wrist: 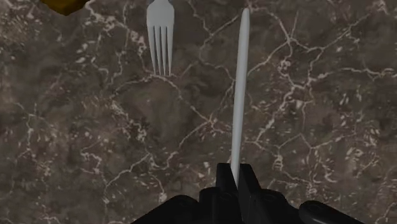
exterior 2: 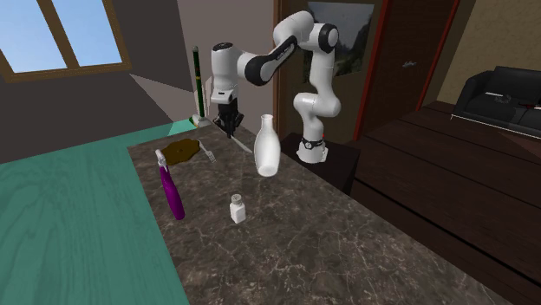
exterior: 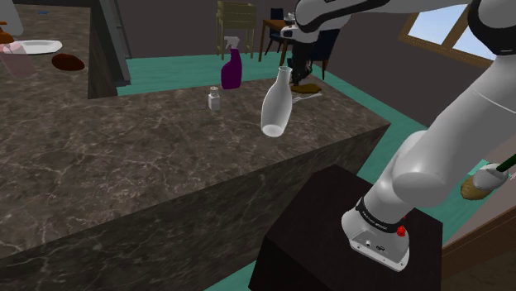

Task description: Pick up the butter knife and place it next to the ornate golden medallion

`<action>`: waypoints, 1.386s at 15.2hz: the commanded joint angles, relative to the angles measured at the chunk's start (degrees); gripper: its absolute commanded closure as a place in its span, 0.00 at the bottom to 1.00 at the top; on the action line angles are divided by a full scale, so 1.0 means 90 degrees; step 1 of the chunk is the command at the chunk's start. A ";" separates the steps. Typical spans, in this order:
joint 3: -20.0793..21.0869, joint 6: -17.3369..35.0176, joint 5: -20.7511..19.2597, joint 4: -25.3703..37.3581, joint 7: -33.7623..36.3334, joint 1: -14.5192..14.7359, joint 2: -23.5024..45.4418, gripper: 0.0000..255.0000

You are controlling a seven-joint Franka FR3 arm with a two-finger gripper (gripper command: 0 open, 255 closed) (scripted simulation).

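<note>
Pale grey knife (wrist: 239, 95) sits between my fingers (wrist: 226, 181). The gripper (wrist: 236, 182) is closed nearly all the way, clamped on one thin end of the knife. The rest of the knife runs straight out ahead of me over the dark marbled counter (wrist: 95, 140).

Fork (wrist: 160, 35) lies beside the knife, roughly parallel and apart from it, tines pointing back toward me. Beyond the fork, a golden-brown edge of the medallion (wrist: 63, 4).

Second exterior view: gripper (exterior 2: 229, 130) hangs above the counter near its far end. Medallion (exterior 2: 182, 152) lies flat on the counter off to that view's left of me, with the fork between us. White bottle (exterior 2: 266, 149) stands to that view's right, close by. The knife shows there as a thin slanted line under the gripper. It looks clear of the counter, though I can't be sure the far tip isn't touching.

Step in hand, as I judge it: grasp made, carry not yet done. The knife is not yet next to the medallion.

Next move calls for:
- travelling sideways toward the medallion, crossing over the fork
- enough height that the long free end doesn't drag or catch the fork
- coming down on bare counter just beside the medallion, not on it
- opening only once the knife lies flat

Risk: an end-on grip on a thin piece, so it may pivot during the carry.
</note>
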 commanded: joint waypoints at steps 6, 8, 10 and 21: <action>-0.0596 0.0125 -0.0192 -0.0271 -0.0991 -0.0489 -0.0242 1.00; -0.0777 0.0143 -0.0233 -0.0286 -0.1289 -0.0626 -0.0269 1.00; -0.0963 0.0159 -0.0260 -0.0273 -0.1597 -0.0761 -0.0269 1.00; -0.1996 0.0304 -0.0038 0.0179 -0.3395 -0.1418 0.0251 1.00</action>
